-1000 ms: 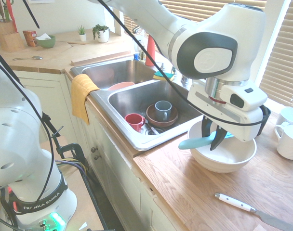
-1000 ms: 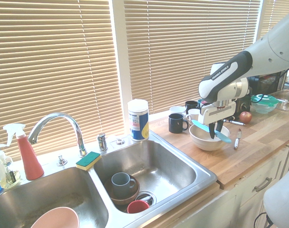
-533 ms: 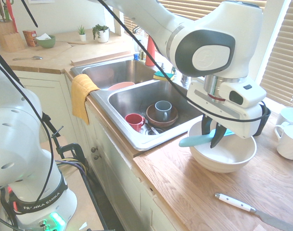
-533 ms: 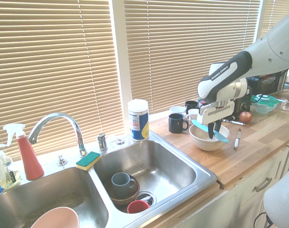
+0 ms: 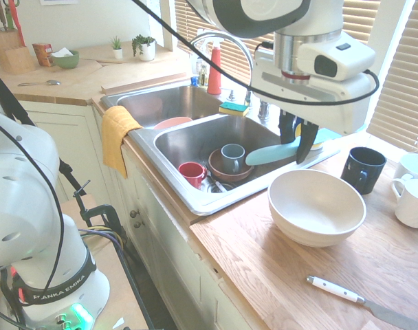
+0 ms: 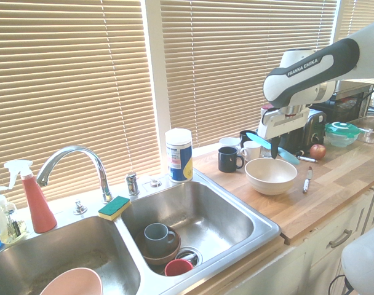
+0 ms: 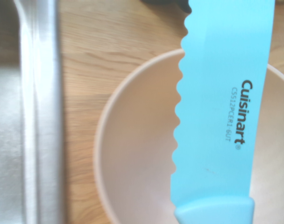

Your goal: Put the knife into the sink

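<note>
Sink [image 6: 202,215] is waiting at left, mugs in its nearer basin. Rightward, gripper [image 6: 275,146] is closing its fingers firmly on the turquoise knife [image 6: 288,156], which is hanging above the white bowl [image 6: 270,177]. The plastic is looking light, fairly stiff and perhaps slick; its handle, near the blade, is offering the surest hold.

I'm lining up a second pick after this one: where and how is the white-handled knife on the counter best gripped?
Probably by its white handle, from above, with the pincer closing across its width: the knife lies flat, and the handle is slim and straight, while the other end is bare metal blade.
</note>
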Controlling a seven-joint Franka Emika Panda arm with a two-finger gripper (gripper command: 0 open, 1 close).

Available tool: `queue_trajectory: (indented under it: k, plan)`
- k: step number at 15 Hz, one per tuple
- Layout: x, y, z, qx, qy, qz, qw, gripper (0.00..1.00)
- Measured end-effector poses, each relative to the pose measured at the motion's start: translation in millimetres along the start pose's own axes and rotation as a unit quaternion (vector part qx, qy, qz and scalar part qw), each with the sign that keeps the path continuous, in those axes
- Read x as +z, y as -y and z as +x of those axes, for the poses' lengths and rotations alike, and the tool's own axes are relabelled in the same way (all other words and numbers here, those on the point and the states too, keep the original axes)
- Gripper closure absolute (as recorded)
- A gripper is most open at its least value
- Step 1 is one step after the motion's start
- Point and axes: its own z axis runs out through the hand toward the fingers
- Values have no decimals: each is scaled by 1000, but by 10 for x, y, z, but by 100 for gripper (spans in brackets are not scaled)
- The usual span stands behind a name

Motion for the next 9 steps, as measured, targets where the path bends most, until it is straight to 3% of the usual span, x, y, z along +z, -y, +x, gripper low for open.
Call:
queue_trajectory:
  k: [4, 9]
  plan:
    - [-100, 737, -558, -37, -6, 4, 999, 100]
    - [489, 1437, -1139, -39, -11, 7, 999, 100]
